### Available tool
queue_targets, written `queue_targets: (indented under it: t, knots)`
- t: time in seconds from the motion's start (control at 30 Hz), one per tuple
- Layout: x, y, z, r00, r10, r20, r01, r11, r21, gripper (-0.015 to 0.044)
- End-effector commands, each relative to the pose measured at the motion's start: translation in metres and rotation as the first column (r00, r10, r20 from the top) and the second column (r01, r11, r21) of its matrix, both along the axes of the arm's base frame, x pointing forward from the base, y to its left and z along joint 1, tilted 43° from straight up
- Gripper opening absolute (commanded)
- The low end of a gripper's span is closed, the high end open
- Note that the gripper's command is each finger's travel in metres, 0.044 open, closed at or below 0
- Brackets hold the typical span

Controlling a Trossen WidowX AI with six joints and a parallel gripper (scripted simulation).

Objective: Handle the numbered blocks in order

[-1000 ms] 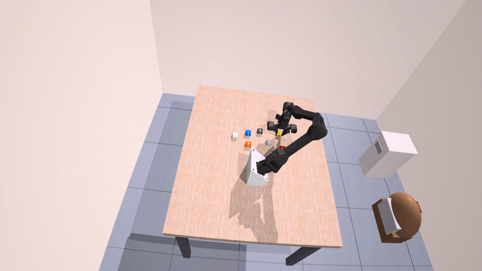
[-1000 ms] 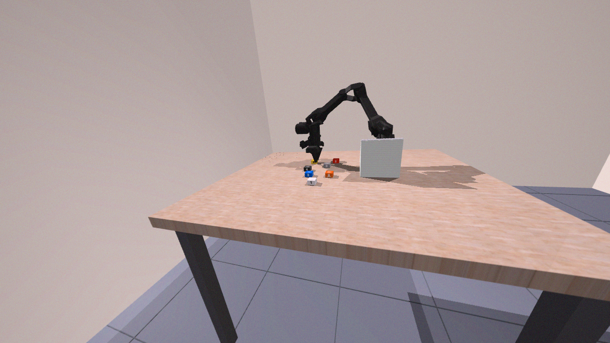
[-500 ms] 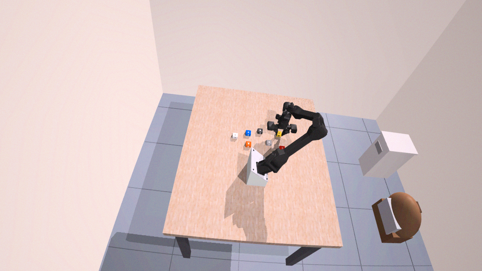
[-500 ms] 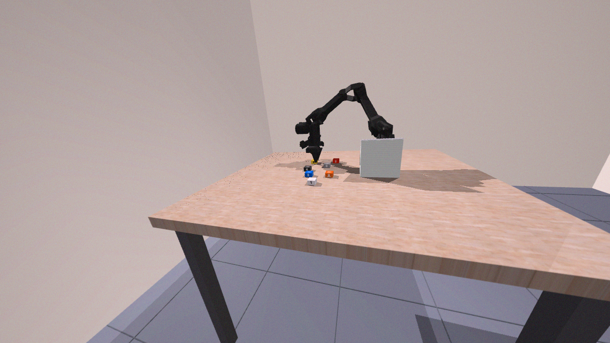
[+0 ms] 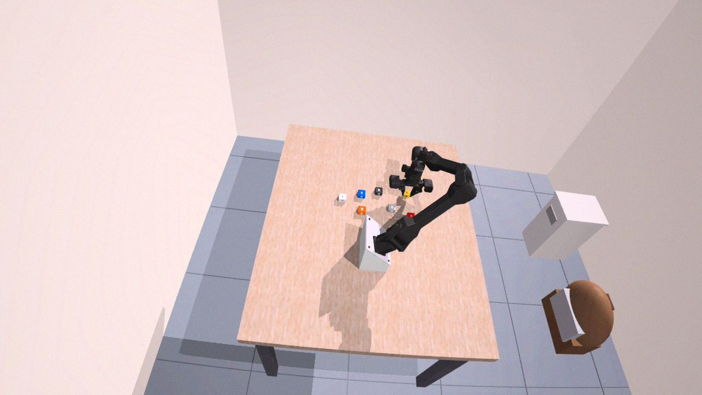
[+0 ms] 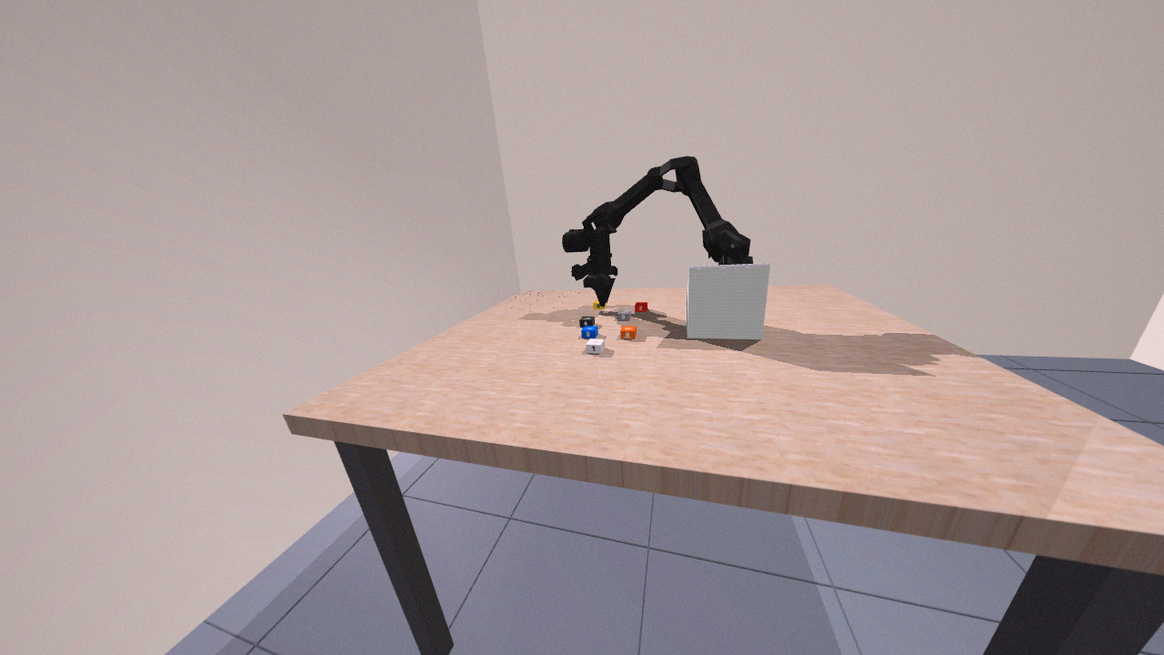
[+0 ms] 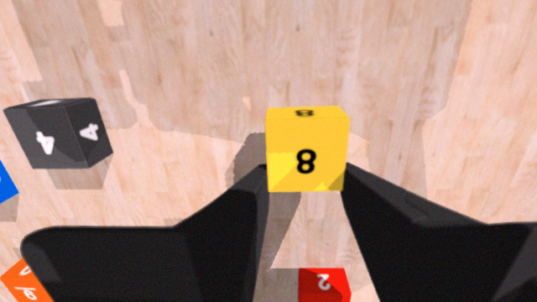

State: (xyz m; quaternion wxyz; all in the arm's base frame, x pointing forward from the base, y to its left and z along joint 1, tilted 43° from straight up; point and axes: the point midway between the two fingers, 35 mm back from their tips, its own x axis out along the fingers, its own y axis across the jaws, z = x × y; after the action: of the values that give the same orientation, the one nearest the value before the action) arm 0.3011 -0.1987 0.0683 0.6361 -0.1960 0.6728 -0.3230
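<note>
My gripper [image 5: 407, 192] [image 6: 602, 304] [image 7: 303, 172] is shut on the yellow block [image 5: 407, 193] [image 6: 597, 306] [image 7: 307, 138], which shows 8, and holds it slightly above the table. The black block [image 5: 378, 191] [image 6: 587, 322] [image 7: 54, 138] shows 4, the red block [image 5: 411, 215] [image 6: 641, 307] [image 7: 310, 289] shows 2, the blue block [image 5: 361, 193] [image 6: 589, 332] [image 7: 5, 186] shows 3 and the white block [image 5: 342, 197] [image 6: 595, 347] shows 1. I cannot read the orange block [image 5: 361, 210] [image 6: 628, 333] [image 7: 18, 281] or the grey block [image 5: 391, 208] [image 6: 624, 315] surely. The grey one is hidden in the wrist view.
The arm's pale base [image 5: 374, 260] [image 6: 727, 301] stands on the wooden table [image 5: 294, 294] [image 6: 691, 423], close to the orange and grey blocks. The black block is beside the held block, to its left in the wrist view; the red block lies below it there.
</note>
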Motion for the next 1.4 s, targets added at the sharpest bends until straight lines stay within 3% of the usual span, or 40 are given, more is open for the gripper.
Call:
queue_targets:
  t: [0.0, 0.9, 1.23, 1.37]
  knots:
    - [0.001, 0.001, 0.003, 1.000, -0.002, 0.008, 0.002, 1.000, -0.004, 0.0120]
    - [-0.001, -0.010, -0.008, 1.000, -0.002, 0.008, 0.002, 1.000, -0.005, 0.0120]
    - [-0.001, -0.010, -0.008, 1.000, -0.002, 0.008, 0.002, 1.000, -0.005, 0.0383]
    - [-0.001, -0.010, -0.008, 1.000, -0.002, 0.008, 0.002, 1.000, -0.005, 0.0400]
